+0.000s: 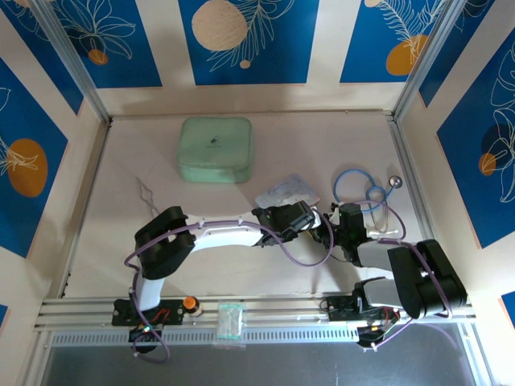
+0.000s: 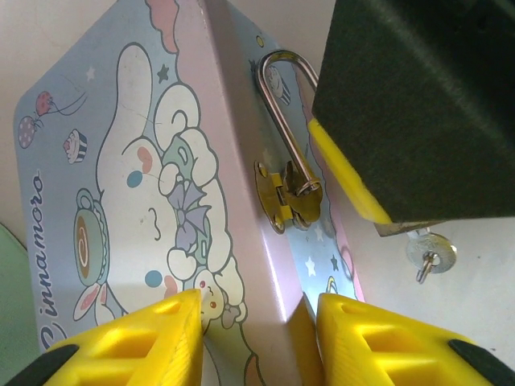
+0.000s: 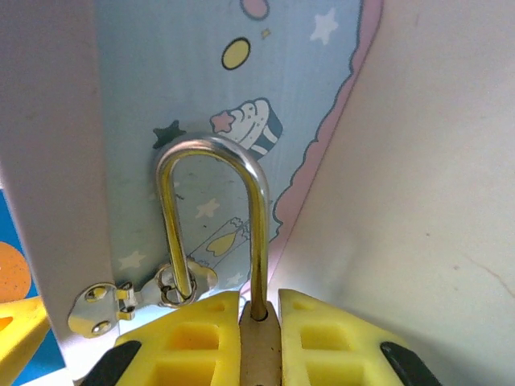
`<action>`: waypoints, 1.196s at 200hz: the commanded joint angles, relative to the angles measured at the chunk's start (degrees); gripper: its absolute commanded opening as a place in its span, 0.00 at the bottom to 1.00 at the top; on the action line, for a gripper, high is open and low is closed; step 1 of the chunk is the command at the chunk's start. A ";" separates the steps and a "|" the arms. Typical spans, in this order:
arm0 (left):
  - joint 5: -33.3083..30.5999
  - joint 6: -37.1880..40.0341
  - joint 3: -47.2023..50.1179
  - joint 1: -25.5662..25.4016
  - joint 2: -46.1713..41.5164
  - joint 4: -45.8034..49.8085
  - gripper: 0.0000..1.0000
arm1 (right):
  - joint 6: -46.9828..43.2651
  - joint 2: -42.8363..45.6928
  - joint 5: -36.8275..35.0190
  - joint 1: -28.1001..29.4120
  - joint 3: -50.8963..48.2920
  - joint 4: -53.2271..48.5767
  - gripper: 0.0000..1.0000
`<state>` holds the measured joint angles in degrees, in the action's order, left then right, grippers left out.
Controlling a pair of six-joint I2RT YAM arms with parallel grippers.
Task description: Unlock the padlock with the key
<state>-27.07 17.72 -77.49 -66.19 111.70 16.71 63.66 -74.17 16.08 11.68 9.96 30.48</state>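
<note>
The padlock (image 3: 261, 346) is a small, stiff brass block. It looks light and smooth-sided, so it may twist in a grip if you turn the key hard, and the flat faces of the body are your hold, not the thin shackle. Your right claw (image 3: 260, 304) has it that way: in the right wrist view the yellow fingers (image 3: 201, 338) press on either side of the body at 6 o'clock. The silver shackle rises from between them toward 12 o'clock and hooks back down at 8 o'clock through the loop of the hasp (image 3: 121, 299). The lock therefore hangs on the pale-blue cartoon tin (image 2: 137, 185), not on the desk (image 3: 418, 201). The key (image 2: 430, 253) is tiny, thin and rigid, easy to bend or to slip off. In the left wrist view its head and small ring poke out at 4 o'clock below the dark body of the right claw, apparently seated in the padlock's underside, though the keyhole itself is hidden. Take it by the flat head. Your left claw (image 2: 257, 304) is at 6 o'clock in that view, its fingers pinching across the tin's thickness to steady it, so it is busy and sits near the key, at about 8 o'clock from it. From above, both claws meet at the tin just right of centre.
</note>
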 commanded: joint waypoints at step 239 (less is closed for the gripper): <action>-4.60 -7.13 7.69 2.62 -1.11 8.17 0.66 | -6.79 -13.51 7.96 -2.92 10.20 -12.84 0.10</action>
<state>-29.95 13.06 -72.71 -65.21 109.19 14.87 63.48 -87.02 20.53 8.86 18.46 28.88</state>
